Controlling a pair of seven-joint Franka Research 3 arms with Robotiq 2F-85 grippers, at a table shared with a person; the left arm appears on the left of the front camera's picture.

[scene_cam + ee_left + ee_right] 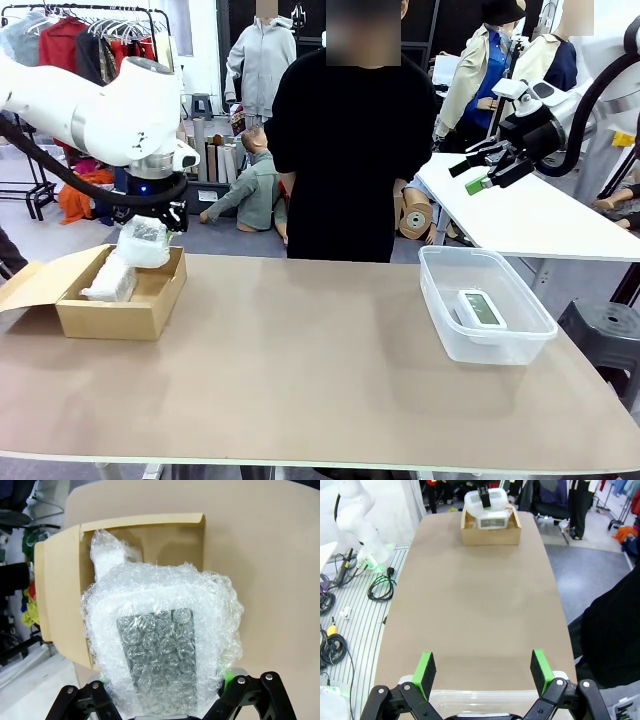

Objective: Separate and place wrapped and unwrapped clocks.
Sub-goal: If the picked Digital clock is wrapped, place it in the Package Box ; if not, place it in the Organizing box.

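Observation:
A bubble-wrapped clock (143, 243) hangs just above the brown cardboard box (150, 305), with my left gripper (152, 222) shut on it. The left wrist view shows this wrapped clock (160, 640) close up, grey screen showing through the wrap, between the green pads of my left gripper (165, 682). A second wrapped clock (110, 283) lies inside the box (60, 595), also seen as a whitish lump (107, 555). The bare white clock (480, 307) lies in the clear tub (437, 300). My right gripper (482, 170) is raised above the tub, open and empty (482, 672).
A person in black (350, 150) stands at the far side, hands off the table. The box's flap (40, 280) is folded out to the left. In the right wrist view the tub's rim (485, 695) lies just below the fingers and the box (491, 532) at the table's far end.

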